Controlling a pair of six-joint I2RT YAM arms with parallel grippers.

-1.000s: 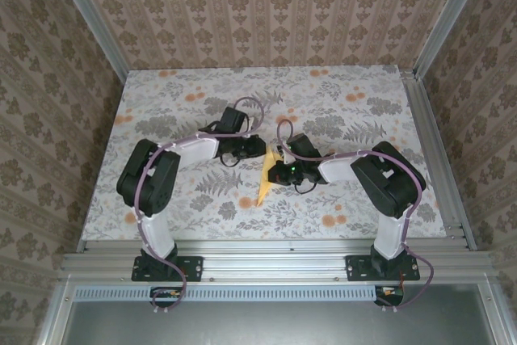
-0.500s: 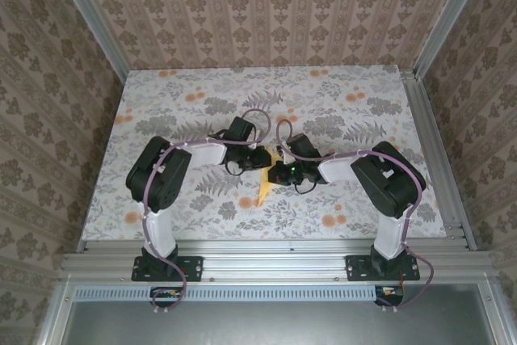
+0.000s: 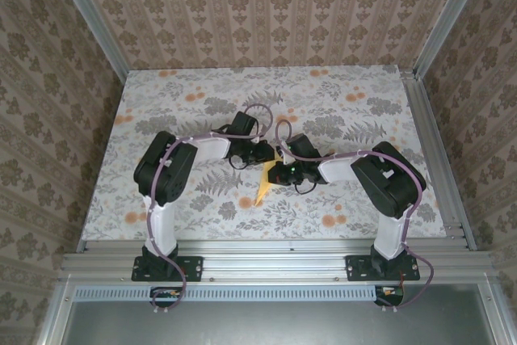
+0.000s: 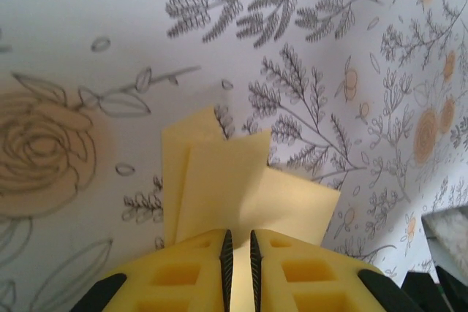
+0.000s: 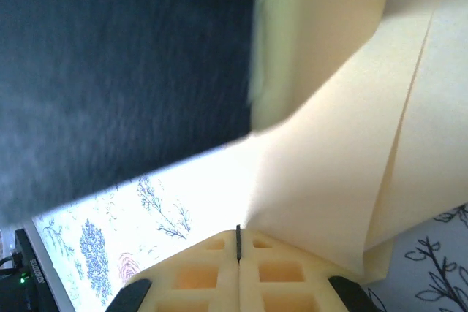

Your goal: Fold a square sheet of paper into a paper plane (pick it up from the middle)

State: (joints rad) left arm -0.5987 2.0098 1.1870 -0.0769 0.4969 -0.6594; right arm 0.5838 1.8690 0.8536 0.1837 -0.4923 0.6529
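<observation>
Paper this thin is judged very light, limp, and easily creased or torn. The paper plane (image 3: 262, 188) is best gripped along its layered centre fold, where it should be stiffest. The loose flaps would be bent by any push.

The paper plane is found near the middle of the desk (image 3: 347, 111), its pointed end aimed toward 6 o'clock. Whether it rests on the cloth or is lifted cannot be told.

The left fingers (image 4: 219, 253) are slightly open at it with a small gap between them, and folded layers fan out toward 12 o'clock. The right fingers (image 5: 235, 248) are pressed together on the fold, and the paper spreads toward 1 o'clock.

The desk is covered by a flower-printed cloth (image 3: 194, 94), judged soft and slightly grippy. The cell is enclosed by patterned walls (image 3: 266, 6), and a metal rail (image 3: 275, 264) is set at 6 o'clock.
</observation>
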